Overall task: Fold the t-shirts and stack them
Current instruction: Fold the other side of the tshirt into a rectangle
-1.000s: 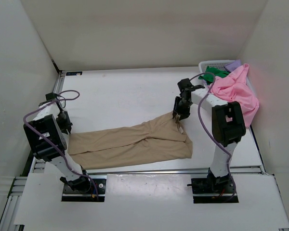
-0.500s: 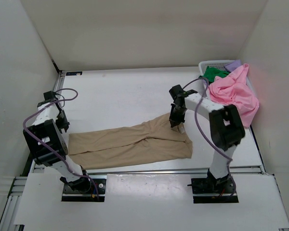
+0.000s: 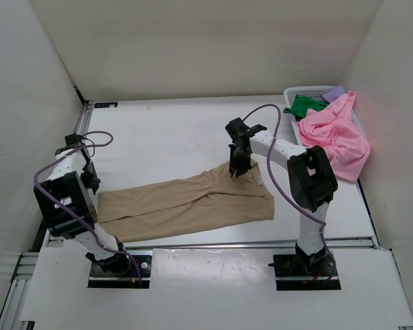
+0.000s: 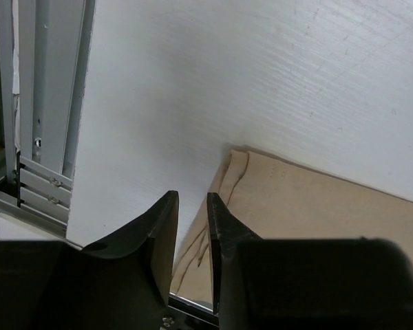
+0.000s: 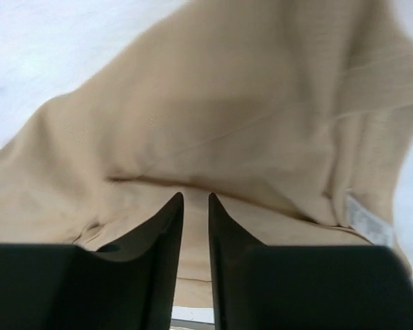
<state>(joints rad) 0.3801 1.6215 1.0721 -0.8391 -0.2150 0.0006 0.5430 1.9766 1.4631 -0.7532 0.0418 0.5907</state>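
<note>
Tan pants (image 3: 186, 199) flat, long axis left-right, right end farther back.

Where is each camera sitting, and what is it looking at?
Top external: high behind the robot, looking down at the table; the left tool and right tool show.
Left wrist: on the left wrist, facing down at a corner of the tan pants; its own fingers show.
Right wrist: on the right wrist, close above the tan pants' wrinkled cloth; its own fingers show.
Shared: all three see the tan pants.
</note>
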